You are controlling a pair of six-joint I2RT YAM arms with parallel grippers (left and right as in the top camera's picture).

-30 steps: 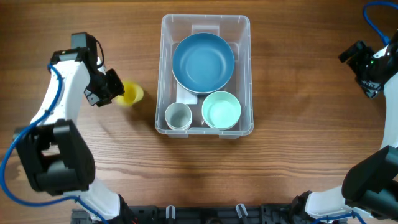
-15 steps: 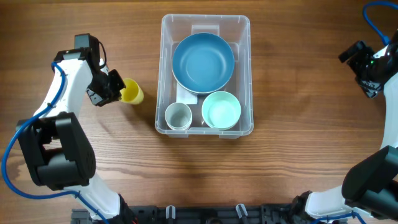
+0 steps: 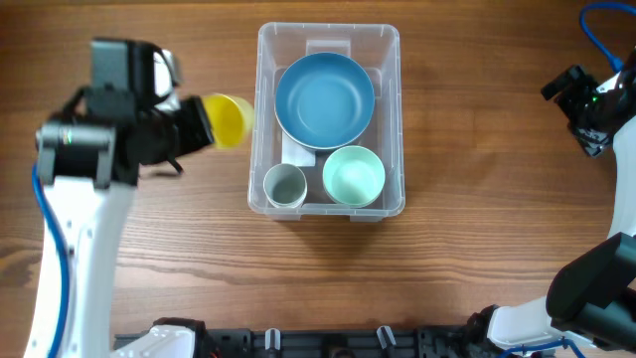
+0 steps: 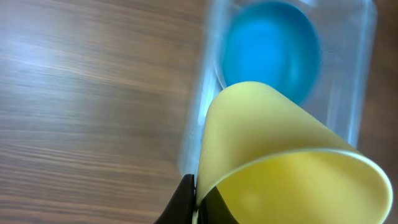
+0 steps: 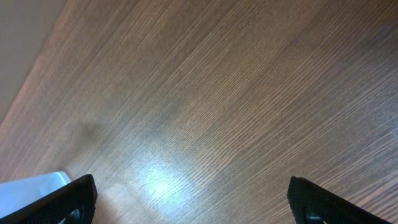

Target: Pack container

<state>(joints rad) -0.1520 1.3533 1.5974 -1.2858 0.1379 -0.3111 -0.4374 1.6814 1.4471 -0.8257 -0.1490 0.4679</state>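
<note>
Container (image 3: 392, 149) holding blue bowl (image 3: 324, 97), mint bowl (image 3: 354, 176), cup (image 3: 285, 185), left fingers (image 4: 185, 200) pinching yellow cup (image 3: 229, 120), right fingers (image 5: 68, 202) apart.

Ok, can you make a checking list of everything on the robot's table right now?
Surface: wooden table, brown grain, no spills seen.
Job's things: clear container holds a blue bowl, a mint bowl and a small pale cup; the yellow cup is outside, by its left wall.
Clutter: nothing seen.
Grippers: left gripper shut on the yellow cup's rim, cup tipped sideways; right gripper open, holding nothing, far right.
Cables: blue cable along the left arm; second blue cable top right.
Surroundings: black rail at the near edge.
</note>
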